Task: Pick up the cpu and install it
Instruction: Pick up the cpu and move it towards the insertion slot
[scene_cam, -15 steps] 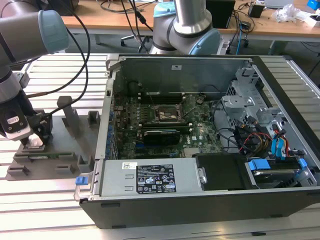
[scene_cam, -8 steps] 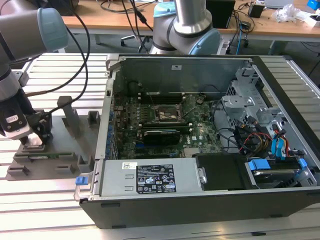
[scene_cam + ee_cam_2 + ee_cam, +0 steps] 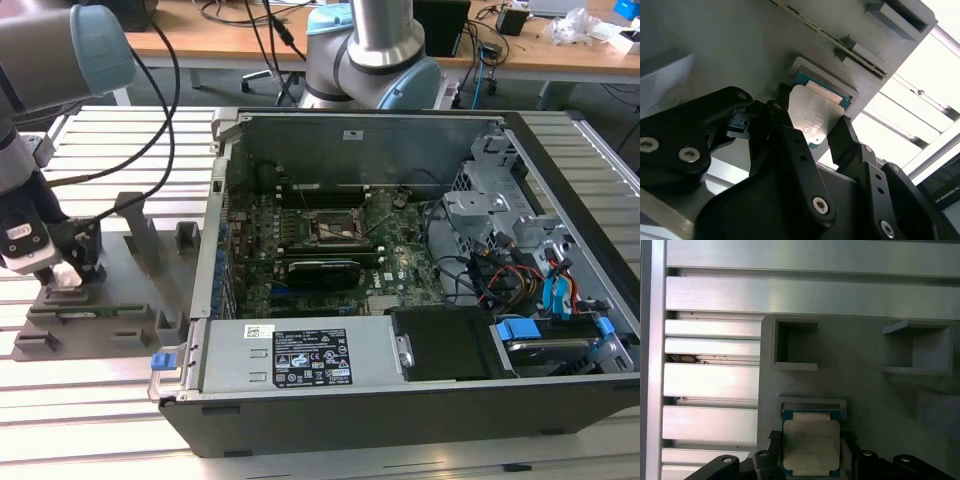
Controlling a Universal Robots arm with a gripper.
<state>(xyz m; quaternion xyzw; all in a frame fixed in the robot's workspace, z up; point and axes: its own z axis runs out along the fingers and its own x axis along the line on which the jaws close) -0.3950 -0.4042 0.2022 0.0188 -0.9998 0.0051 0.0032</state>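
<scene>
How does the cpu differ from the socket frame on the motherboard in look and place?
Colour: the cpu has a silvery-white top; the socket frame is dark. Place: the cpu lies in the grey tray outside the computer case, at the pincer; the socket frame sits on the motherboard inside it. Both are squarish and lie flat.
</scene>
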